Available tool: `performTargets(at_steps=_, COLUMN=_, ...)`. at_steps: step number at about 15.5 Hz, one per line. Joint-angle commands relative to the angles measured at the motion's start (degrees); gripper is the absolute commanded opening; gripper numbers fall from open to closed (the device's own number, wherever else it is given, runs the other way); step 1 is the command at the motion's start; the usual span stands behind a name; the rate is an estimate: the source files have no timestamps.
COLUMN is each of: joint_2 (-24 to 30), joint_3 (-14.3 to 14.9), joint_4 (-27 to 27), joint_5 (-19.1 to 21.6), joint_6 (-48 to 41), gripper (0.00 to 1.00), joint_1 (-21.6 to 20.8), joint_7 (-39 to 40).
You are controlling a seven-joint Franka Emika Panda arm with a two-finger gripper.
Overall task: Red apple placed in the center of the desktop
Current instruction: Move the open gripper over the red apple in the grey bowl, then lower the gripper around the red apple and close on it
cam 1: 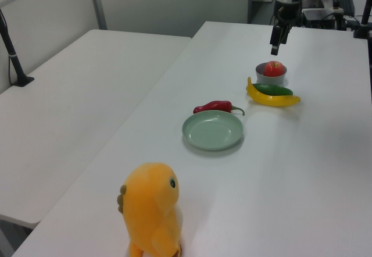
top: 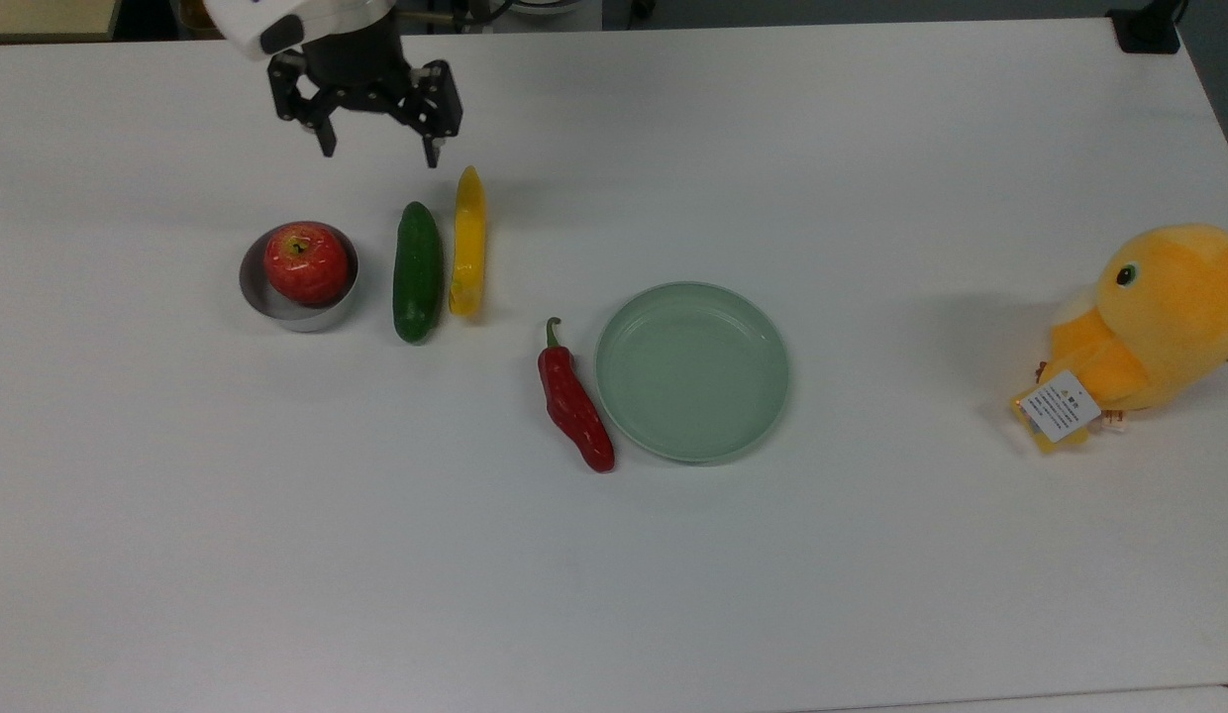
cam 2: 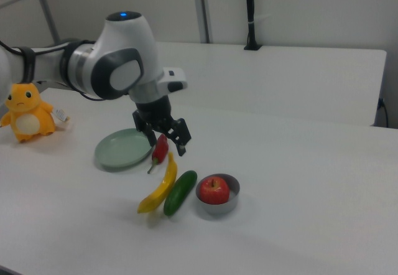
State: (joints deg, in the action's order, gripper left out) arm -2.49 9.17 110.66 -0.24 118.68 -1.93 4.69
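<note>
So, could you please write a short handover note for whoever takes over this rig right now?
Gripper: open, empty, in the air, up and to the right of the red apple in the top view.
Red apple: sits in the small metal bowl, left of the cucumber in the top view.
Done: nothing grasped.
Left: descend over the apple, grip it, lift it out, set it on bare desktop near the centre.
</note>
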Motion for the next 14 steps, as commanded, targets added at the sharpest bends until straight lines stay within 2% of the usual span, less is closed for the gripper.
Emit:
performTargets(at_steps=1, joint_2=-4.0, joint_3=0.5, joint_4=0.2, joint_5=-0.1, joint_6=4.8, gripper=1.0, joint_1=1.5, joint_7=1.8)
performTargets(at_steps=8, joint_2=-10.5, joint_3=0.5, joint_4=0.0, joint_5=-1.6, joint_6=13.6, gripper=1.0, joint_1=4.4, joint_7=1.9)
performTargets(at_steps=14, joint_2=-11.8, joint_3=0.5, joint_4=-0.1, joint_5=-3.2, joint_6=15.0, gripper=1.0, joint_1=5.4, joint_7=3.4)
